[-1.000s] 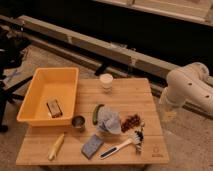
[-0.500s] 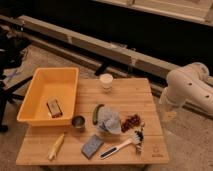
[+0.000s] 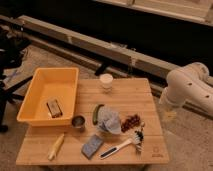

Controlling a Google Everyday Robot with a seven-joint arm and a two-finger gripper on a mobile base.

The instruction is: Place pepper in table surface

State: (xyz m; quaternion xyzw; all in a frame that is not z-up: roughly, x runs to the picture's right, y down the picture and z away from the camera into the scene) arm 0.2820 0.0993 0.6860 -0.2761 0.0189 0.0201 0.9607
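Pepper (image 3: 96,113) — slender, curved, green — on plank table surface (image 3: 145,95); gripper (image 3: 169,114) beside table edge, state unclear.

Matt wood table surface (image 3: 136,98), glossy plastic bin (image 3: 31,95) — pale end effector (image 3: 170,113) off table's edge

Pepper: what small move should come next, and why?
Probably swing the claw left over the table surface towards the pepper. The pepper lies on the wood between the metal cup and the crumpled white wrapper, while the claw hangs beyond the table's right edge, well away from it.
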